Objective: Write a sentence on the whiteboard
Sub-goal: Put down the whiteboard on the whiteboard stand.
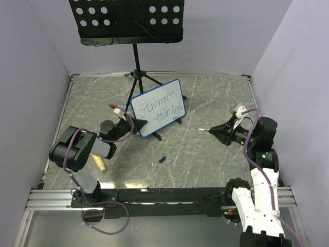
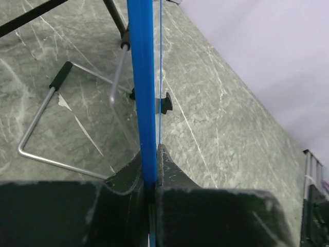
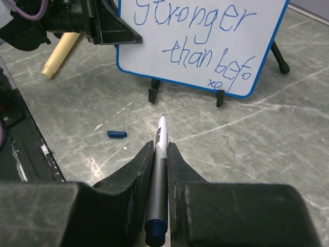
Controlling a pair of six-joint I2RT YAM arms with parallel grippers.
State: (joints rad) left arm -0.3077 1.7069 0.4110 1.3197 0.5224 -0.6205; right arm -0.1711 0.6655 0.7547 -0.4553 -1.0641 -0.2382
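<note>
A small rectangular whiteboard (image 1: 157, 108) with a blue rounded-corner frame and small black feet is seen standing on the grey marbled bench (image 1: 216, 98) near its middle, just in front of the tripod of a black perforated music stand (image 1: 127, 20). The board's left edge is pinched between the fingers of the left claw (image 2: 150, 154), which is clenched on the blue frame. Thin blue handwritten lettering (image 3: 205, 41) is laid across the board in two slanted lines, read as "Stronger than befo", with tiny marks squeezed under the last letters that cannot be made out surely. A slim grey-and-white marker pen (image 3: 160, 170) with a dark blue end is grasped lengthwise in the right claw (image 3: 161, 149), its tip pointed toward the board but held well apart from it, to the board's right. A small blue pen cap (image 1: 162, 159) is seen lying on the bench between the arms, and a beige cylindrical stick (image 1: 99, 163) lies beside the left arm.
</note>
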